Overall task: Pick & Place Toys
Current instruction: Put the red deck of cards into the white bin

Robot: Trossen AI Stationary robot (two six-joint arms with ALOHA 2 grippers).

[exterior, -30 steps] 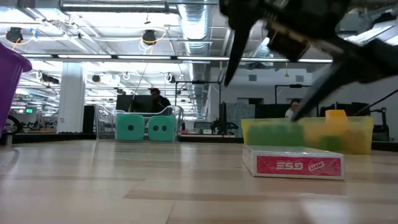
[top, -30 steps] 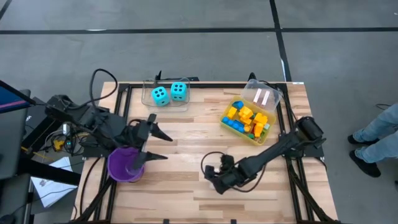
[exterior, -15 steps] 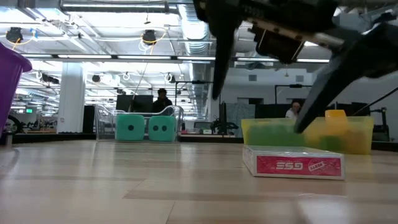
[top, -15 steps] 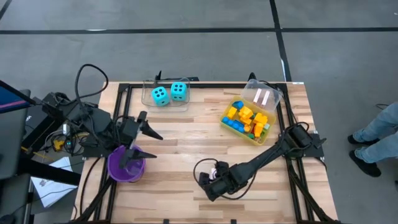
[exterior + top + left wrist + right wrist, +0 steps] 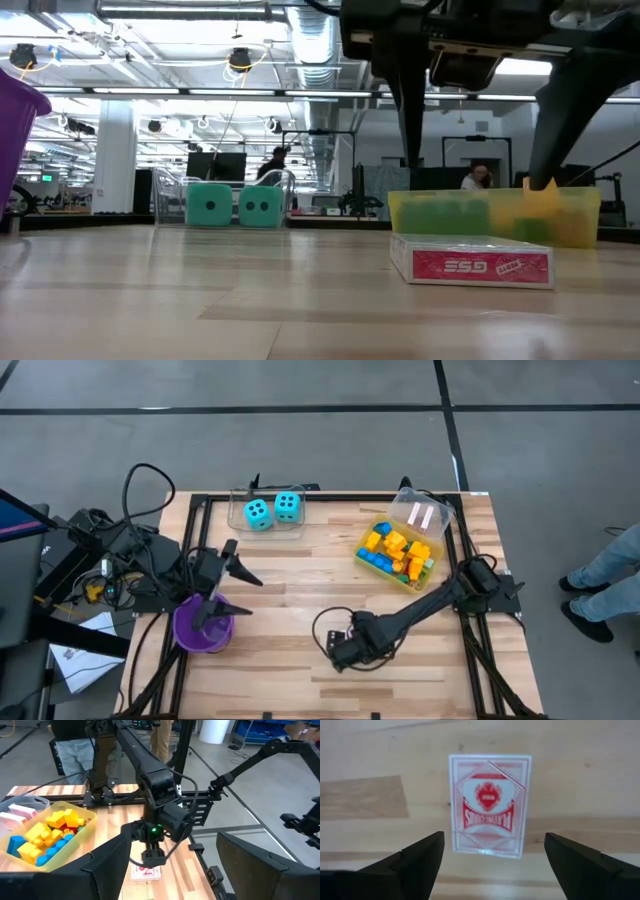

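The red card box (image 5: 489,804) lies flat on the wooden surface (image 5: 300,580), near the front edge. The right hand (image 5: 340,652) hangs right above the card box, with one finger on each side of it and space between. The fingers are apart and not touching the box. In the right wrist view, the long side of the card box points straight ahead, so the fingers line up with its two long sides. I think the hand only needs to go straight down and squeeze.

The left hand (image 5: 236,588) is far from the card box, over the purple cup (image 5: 202,625), with its fingers apart and holding nothing.

Behind the card box sits the yellow bin (image 5: 398,555), full of small bricks (image 5: 47,835). Far to the left of the card box, two blue dice (image 5: 272,510) sit in a clear tray (image 5: 240,525).
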